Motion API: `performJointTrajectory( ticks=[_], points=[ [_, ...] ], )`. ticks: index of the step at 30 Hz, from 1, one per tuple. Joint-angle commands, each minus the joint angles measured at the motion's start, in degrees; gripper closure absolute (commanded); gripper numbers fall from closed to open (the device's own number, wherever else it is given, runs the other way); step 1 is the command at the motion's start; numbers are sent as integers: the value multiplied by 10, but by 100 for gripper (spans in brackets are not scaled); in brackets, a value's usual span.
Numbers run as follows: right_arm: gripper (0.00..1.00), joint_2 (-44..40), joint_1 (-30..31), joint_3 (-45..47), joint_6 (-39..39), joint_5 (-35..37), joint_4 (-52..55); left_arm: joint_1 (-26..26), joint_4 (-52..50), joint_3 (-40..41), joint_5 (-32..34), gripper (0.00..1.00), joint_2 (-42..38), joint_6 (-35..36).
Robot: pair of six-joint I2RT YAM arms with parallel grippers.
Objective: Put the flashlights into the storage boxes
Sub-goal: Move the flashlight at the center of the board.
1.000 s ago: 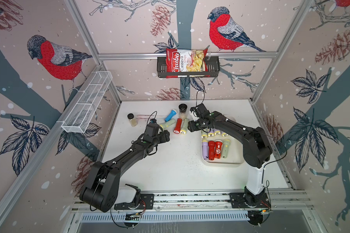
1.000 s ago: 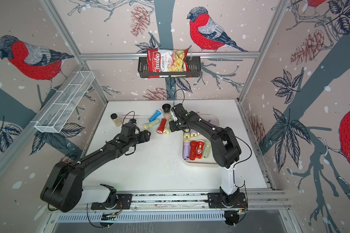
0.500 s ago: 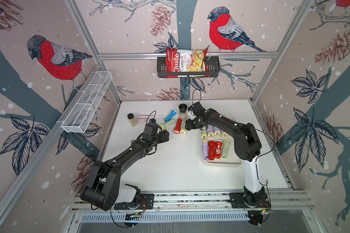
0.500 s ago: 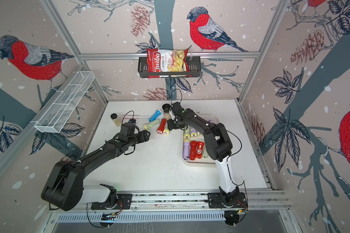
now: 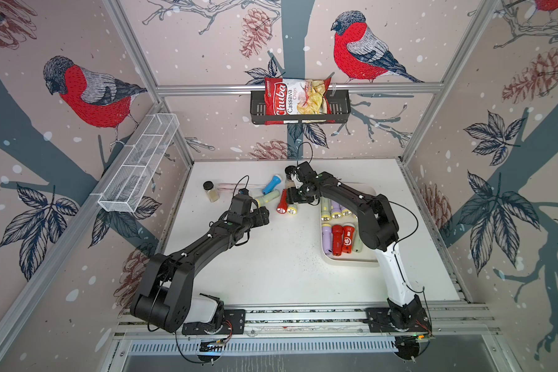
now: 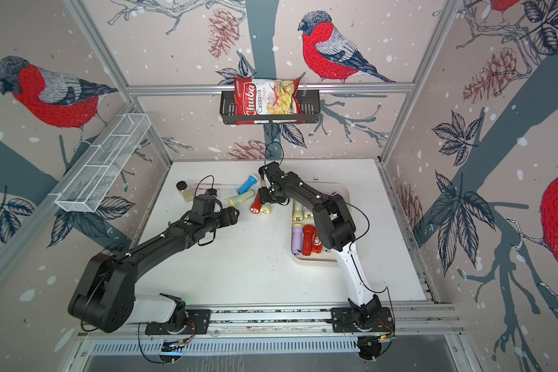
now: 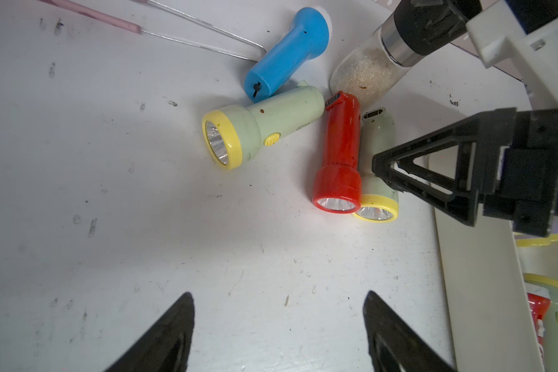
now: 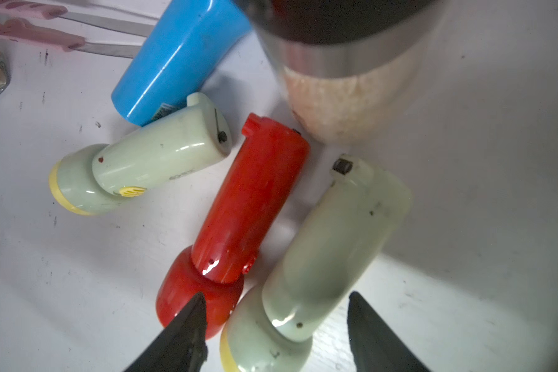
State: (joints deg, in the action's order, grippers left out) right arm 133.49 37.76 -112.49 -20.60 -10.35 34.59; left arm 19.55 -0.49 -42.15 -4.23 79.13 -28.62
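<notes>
Left wrist view: the left gripper point(image 7: 277, 293), jaws apart, hangs above bare table point(image 7: 110, 225). The tray point(image 5: 351, 262) by the table's right edge holds several flashlights point(image 5: 337, 240). Farther back, the right gripper point(image 8: 276, 293), jaws apart, straddles a pale green flashlight point(image 8: 329, 251), seemingly without touching it, beside a red flashlight point(image 8: 248, 199).

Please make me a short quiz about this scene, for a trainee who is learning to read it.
1. How many flashlights lie on the table outside the tray?
2. True or false: the left gripper is open and empty.
3. The right gripper hovers over: A the tray; B the chip bag; C the green flashlight beside the red one.
Key: 1 four; 2 true; 3 C.
</notes>
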Motion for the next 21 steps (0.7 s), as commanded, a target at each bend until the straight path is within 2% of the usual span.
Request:
performJointTrajectory(
  ticks=[1,13,21],
  points=[
    [31,17,-1,-19,-13,-12,3,-2,-5,-7,-2,19,1,7],
    [39,41,-1,-36,16,38,45,-3,-16,-9,-2,19,-9,9],
    [43,32,15,-28,83,42,92,-4,-21,-9,1,20,-23,12]
  ],
)
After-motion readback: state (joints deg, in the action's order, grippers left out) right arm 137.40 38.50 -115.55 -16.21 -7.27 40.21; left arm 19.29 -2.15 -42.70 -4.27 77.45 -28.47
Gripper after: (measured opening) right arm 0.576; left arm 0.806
